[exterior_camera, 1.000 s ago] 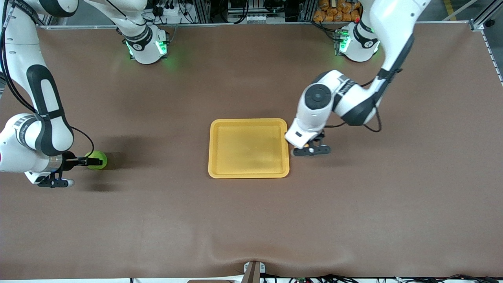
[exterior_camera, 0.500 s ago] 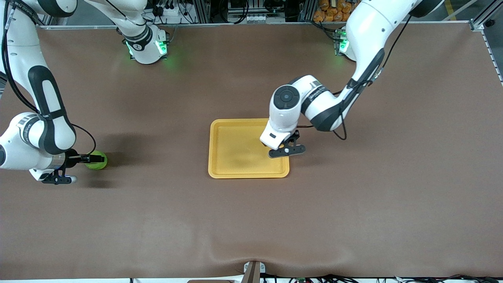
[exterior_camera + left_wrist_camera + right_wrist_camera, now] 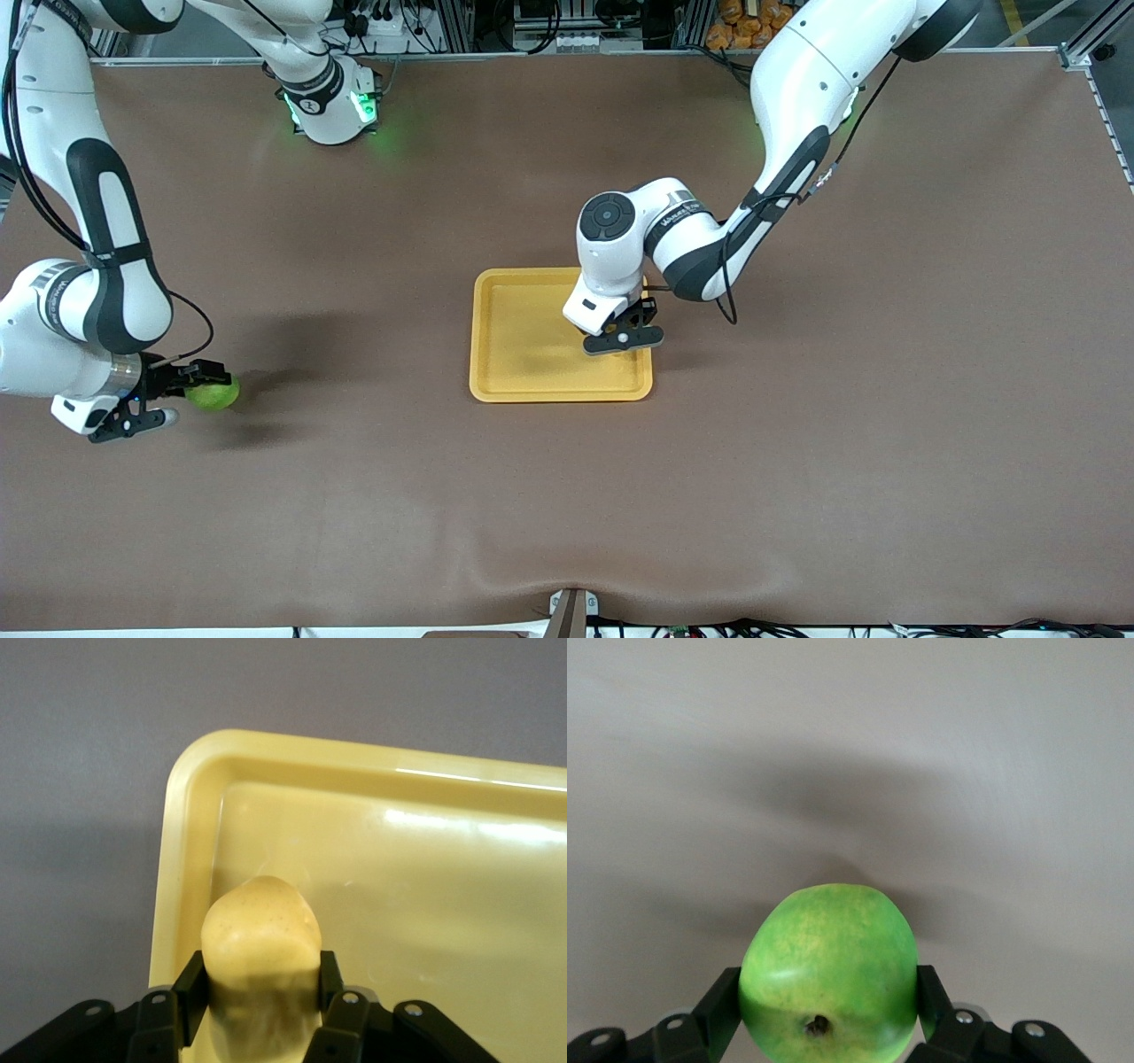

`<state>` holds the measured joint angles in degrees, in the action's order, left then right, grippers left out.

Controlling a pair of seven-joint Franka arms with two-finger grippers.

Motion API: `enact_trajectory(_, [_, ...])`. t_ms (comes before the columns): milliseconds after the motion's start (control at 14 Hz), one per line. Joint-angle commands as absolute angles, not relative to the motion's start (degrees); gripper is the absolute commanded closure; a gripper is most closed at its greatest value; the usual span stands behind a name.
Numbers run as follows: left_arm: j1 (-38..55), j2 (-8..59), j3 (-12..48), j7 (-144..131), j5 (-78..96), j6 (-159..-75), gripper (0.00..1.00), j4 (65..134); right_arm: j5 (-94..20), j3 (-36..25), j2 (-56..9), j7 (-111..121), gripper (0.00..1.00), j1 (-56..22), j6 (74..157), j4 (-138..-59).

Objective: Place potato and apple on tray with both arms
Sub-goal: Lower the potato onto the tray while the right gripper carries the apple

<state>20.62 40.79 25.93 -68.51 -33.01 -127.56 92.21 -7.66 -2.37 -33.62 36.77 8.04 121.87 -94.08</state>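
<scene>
Brown tabletop [image 3: 797, 461] is carrying the yellow tray [image 3: 523, 354] mid-table. Left gripper [image 3: 620, 332], now moved in over the tray, is clamping its fingers on the potato [image 3: 260, 939], visible only by wrist view. Right gripper [image 3: 190, 383] is now gripping the apple [image 3: 215, 393] at its end.

- The light is even and bright from above; soft shadows fall on the worktop [image 3: 797, 461] beside the arms.
- White glare streaks lie on the tray [image 3: 372, 771] rim.
- The apple [image 3: 828, 970] is slightly blurred, with a diffuse shadow near it.
</scene>
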Motion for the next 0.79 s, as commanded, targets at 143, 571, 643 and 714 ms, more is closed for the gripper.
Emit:
enact_trajectory(143, [21.4,42.2,25.6,-68.9,-36.2,-126.4,1.0,90.3,-8.9,-2.2,-32.9,52.4,0.99,1.0,121.4,-88.8])
enact_trajectory(571, [21.1,43.5,25.5,-69.5,-37.4,-126.4,0.45,90.3,-8.9,-0.9,-32.3,68.4,0.98,-6.6,122.5,-88.3])
enact_trajectory(643, [21.1,43.7,25.4,-69.6,-37.3,-126.4,0.25,90.3,-8.9,-0.5,-31.9,70.6,0.98,-6.9,122.3,-88.3])
enact_trajectory(714, [21.1,43.6,25.1,-69.6,-37.6,-126.4,0.0,90.3,-8.9,-0.1,-31.7,73.8,0.98,-7.1,122.1,-88.3])
